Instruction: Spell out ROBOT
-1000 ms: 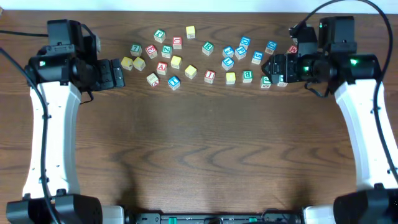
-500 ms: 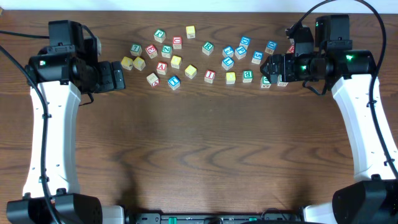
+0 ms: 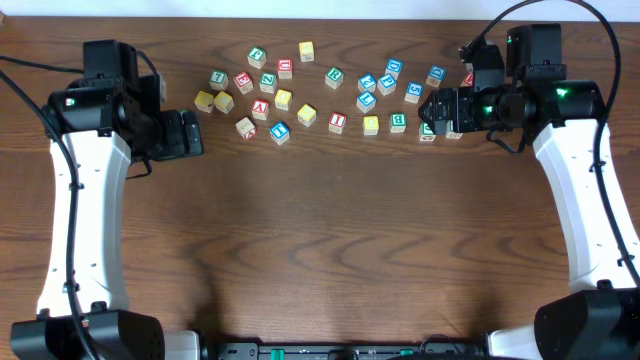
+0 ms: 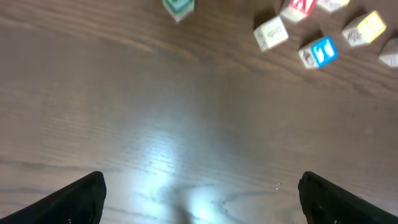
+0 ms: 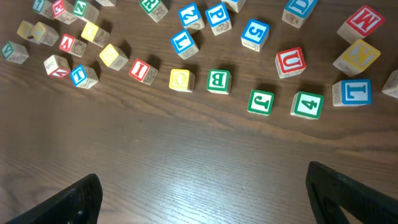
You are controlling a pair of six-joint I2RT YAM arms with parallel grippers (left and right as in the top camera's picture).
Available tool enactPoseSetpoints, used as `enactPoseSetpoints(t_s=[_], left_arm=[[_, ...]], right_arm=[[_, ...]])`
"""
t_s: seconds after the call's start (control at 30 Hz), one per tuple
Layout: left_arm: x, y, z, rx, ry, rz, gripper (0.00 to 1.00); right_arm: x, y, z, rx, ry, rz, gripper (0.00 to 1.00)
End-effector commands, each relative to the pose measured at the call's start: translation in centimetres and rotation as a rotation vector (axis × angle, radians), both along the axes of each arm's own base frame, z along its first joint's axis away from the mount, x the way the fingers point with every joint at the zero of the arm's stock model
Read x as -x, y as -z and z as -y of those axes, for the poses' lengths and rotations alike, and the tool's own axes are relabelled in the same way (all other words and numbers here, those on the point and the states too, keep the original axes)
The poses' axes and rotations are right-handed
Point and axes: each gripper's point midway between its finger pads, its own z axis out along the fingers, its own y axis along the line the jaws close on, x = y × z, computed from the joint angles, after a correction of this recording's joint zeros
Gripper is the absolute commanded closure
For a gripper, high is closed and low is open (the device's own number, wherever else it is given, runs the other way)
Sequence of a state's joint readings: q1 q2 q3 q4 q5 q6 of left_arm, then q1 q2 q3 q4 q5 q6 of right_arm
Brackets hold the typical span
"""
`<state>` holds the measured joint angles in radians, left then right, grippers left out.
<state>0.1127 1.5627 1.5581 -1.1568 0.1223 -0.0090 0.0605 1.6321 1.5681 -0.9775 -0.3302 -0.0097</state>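
Nothing spelled yet: letter blocks (image 5: 218,81) lie scattered across the upper frame; left gripper (image 4: 202,186) and right gripper (image 5: 202,183) seemingly spread, empty.

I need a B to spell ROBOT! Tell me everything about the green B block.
The green B block is a small cube, wooden by its look, its green top face showing a white B. It sits flat on the brown table, between a yellow block and a green J block, touching neither. Nothing grips it.
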Motion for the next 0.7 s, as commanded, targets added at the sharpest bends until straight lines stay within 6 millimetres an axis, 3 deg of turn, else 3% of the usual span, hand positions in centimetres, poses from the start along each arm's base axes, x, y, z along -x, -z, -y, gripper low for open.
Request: enactPoseSetpoints(t_s=[0.0, 0.67], left_arm=[[-0.8, 0.0, 0.1, 0.003, -0.01, 0.031, 0.03], [-4.8, -1.9, 0.2, 0.031, -0.033, 0.211, 0.02]], right_arm=[[-0.2, -0.9, -0.1, -0.003, -0.016, 0.022, 0.01], [-0.2, -0.9, -0.1, -0.002, -0.015, 0.023, 0.01]])
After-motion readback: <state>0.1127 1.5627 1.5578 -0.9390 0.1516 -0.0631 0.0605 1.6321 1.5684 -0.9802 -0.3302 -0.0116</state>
